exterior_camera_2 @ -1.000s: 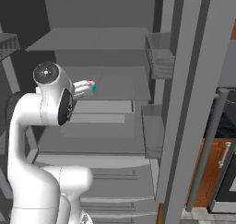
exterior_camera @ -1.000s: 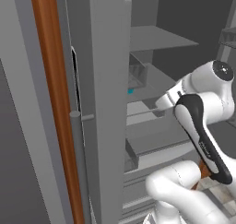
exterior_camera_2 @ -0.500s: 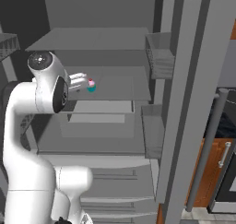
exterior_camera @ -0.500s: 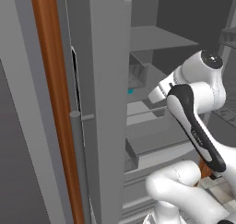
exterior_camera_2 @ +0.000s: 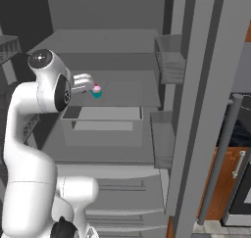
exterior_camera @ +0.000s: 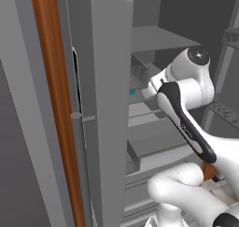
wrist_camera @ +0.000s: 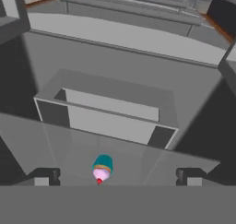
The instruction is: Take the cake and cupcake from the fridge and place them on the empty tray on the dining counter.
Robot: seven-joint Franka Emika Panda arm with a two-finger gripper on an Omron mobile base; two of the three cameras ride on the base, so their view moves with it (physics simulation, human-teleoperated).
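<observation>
Two claw (wrist_camera: 115, 176) fingers spread wide — cupcake (wrist_camera: 102, 168) beyond them.

A brown wooden cabinet front (exterior_camera_2: 229, 183) with a short silver handle (exterior_camera_2: 238, 164) stands low at the right beside a dark oven (exterior_camera_2: 241, 207), and a tall brown wooden panel (exterior_camera: 57, 109) runs upright along the left.

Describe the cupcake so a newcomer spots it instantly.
Look into the open grey fridge, at the middle shelf above the drawer. The cupcake sits there, ahead of the open gripper tips: tiny, round, pink frosting, teal wrapper, the one spot of colour among grey.
</observation>
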